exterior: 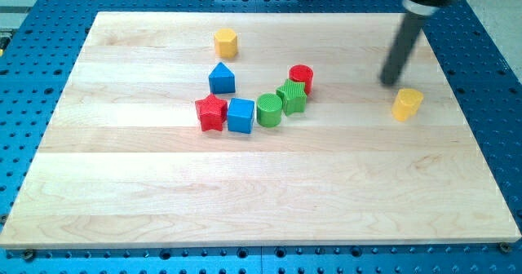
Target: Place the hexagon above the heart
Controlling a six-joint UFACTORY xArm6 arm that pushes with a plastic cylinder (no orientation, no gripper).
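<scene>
my tip (390, 81) bare, held nothing, just above-left of yellow heart (406, 104); yellow hexagon (226, 42) far left, task unstarted.

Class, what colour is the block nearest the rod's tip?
Yellow, seen in the camera view, beside my tip.

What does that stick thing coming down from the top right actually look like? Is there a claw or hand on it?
No claw or hand. It is a straight, dark grey, round rod hanging from a wider black holder at the view's top edge. It narrows to nothing special: my tip is just a blunt end. No cables or markings show. It sits just up-left of the yellow block on the wooden board.
</scene>
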